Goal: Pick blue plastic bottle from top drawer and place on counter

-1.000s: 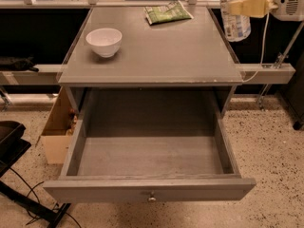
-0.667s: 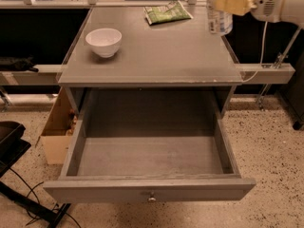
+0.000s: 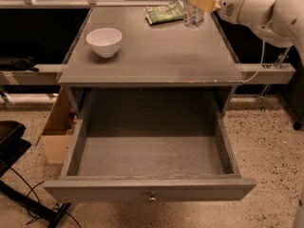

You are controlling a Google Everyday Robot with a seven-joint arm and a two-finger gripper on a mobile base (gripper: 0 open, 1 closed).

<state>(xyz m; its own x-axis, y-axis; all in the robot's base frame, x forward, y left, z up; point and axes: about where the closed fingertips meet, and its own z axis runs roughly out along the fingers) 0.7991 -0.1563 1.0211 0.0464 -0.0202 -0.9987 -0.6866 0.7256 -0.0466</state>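
Note:
The blue plastic bottle (image 3: pixel 192 11) is held upright above the back right of the counter (image 3: pixel 156 56), just right of the green snack packet. My gripper (image 3: pixel 199 0) is at the bottle's upper part, its cream fingers (image 3: pixel 205 2) closed around it. The white arm comes in from the upper right. The top drawer (image 3: pixel 152 158) is pulled fully open below the counter. Its inside is bare, and a small metal knob (image 3: pixel 152 197) is on its front panel.
A white bowl (image 3: pixel 104 41) sits on the counter's left side. A green snack packet (image 3: pixel 164 12) lies at the back. A cardboard box (image 3: pixel 58 132) stands on the floor left of the cabinet. A black stand and cables (image 3: pixel 19 194) are at the lower left.
My gripper has carried the bottle leftward from beyond the counter's right edge to over its back right part, and lower, but still above the surface.

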